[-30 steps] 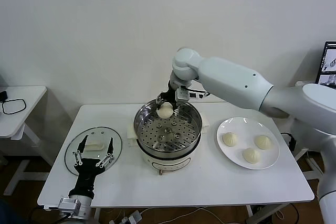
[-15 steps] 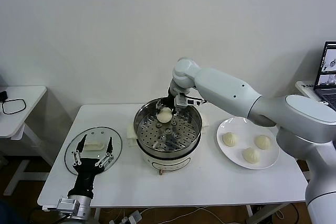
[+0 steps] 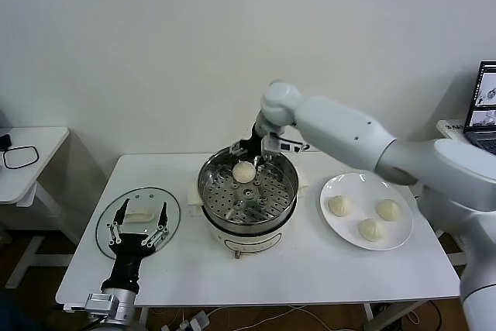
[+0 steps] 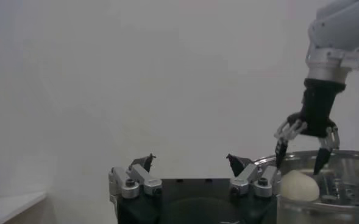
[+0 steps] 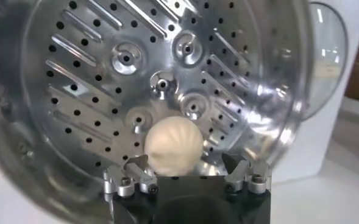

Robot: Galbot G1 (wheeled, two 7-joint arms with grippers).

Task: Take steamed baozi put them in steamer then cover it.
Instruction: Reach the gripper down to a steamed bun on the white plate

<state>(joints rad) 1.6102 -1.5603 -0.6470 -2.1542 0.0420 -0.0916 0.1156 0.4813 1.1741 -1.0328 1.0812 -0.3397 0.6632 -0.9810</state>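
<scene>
The right gripper [image 3: 249, 154] opened and lifted slightly toward the frame's top — its baozi [image 3: 243, 171] dropped free onto the steamer [image 3: 248, 190] tray, near the back rim.

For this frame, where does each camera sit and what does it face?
Head view: high, looking down at the steamer, plate, cover; both arms show.
Left wrist view: low, level, facing the wall; left gripper open.
Right wrist view: above the tray, looking down; right gripper open.
All three show the baozi.

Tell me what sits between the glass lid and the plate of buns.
The steamer, with one baozi on its tray under the right hand, seen in the head view.
</scene>
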